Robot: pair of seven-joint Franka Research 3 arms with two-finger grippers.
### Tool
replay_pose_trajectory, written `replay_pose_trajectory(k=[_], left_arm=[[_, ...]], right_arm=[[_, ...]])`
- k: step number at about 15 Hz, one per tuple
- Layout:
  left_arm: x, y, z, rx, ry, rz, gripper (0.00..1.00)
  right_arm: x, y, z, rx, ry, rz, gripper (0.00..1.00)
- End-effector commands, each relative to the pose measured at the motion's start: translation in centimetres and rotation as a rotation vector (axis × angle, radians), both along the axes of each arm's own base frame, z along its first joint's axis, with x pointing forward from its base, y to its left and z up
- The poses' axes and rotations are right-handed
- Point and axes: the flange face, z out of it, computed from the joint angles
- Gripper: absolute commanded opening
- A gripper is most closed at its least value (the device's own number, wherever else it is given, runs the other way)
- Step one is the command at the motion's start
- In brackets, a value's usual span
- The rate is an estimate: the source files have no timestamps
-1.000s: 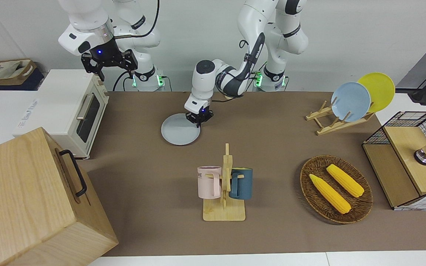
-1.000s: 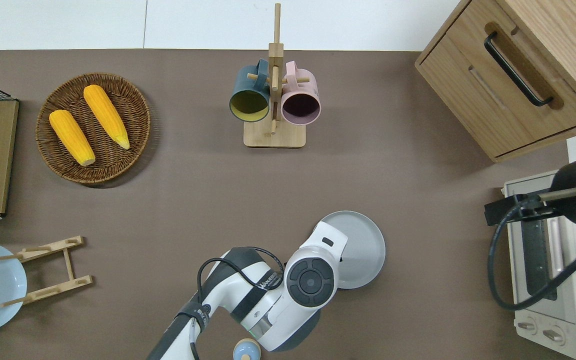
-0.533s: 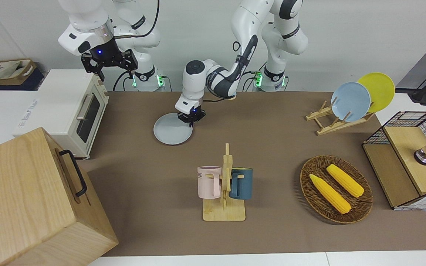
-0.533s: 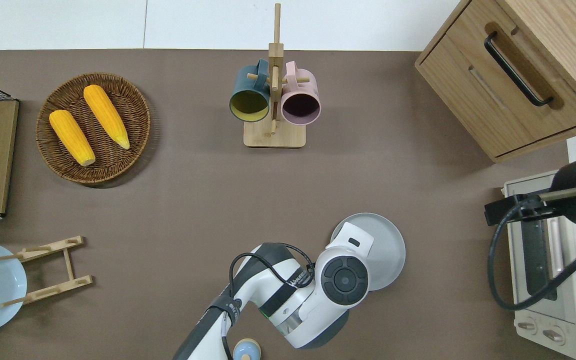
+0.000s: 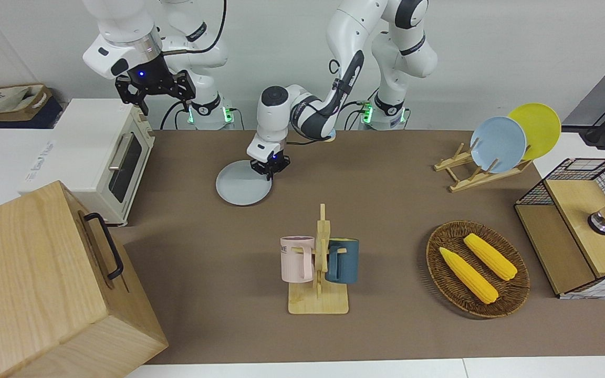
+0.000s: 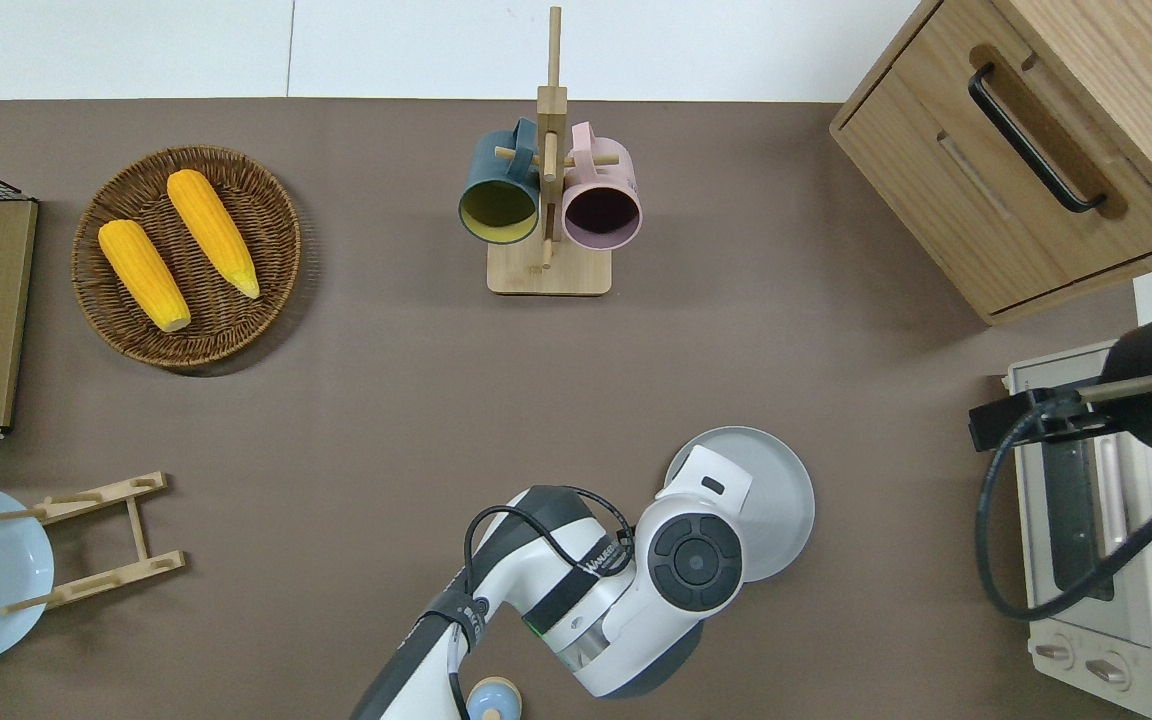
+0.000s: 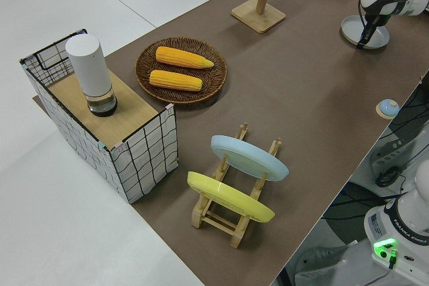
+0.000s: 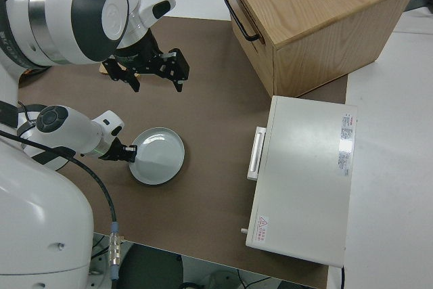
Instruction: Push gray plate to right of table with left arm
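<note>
— Step?
— Mid-push, I judged: the gray plate (image 5: 239, 188) lay on the table (image 5: 386, 173) near the robots' edge, with the left gripper (image 5: 269, 170) touching its rim at the side toward the left arm's end. That gripper was nearly shut. Next called for opening the left gripper at the plate's rim.
— Counts?
— One gray plate, two racked plates (image 5: 498, 143), two mugs (image 5: 297, 258), two corn cobs (image 5: 468, 274); the right gripper (image 5: 154, 92) was parked, spread wide

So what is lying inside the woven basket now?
In the woven basket lie two yellow corn cobs side by side, apart from each other. Whatever is under the cobs is covered; nothing else shows on the weave.
</note>
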Motion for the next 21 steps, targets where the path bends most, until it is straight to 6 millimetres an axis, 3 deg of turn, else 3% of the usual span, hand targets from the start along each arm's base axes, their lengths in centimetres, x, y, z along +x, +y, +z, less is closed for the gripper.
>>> replay_pose_trajectory(k=[1, 7, 14, 21], left_arm=[[0.3, -1.3, -0.6, 0.013, 0.001, 0.002, 0.99], [0.9, -1.4, 0.3, 0.016, 0.000, 0.004, 0.99], [1.6, 0.0, 0.7, 0.057, 0.019, -0.016, 0.99], [4.7, 5.0, 4.6, 0.101, 0.057, -0.083, 0.99]], right_arm=[[-0.3, -0.2, 0.4, 0.001, 0.004, -0.017, 0.983], [-0.3, -0.1, 0.4, 0.002, 0.004, -0.014, 0.983], [-0.3, -0.2, 0.4, 0.001, 0.004, -0.017, 0.983], [-0.3, -0.2, 0.4, 0.002, 0.004, -0.015, 0.983]])
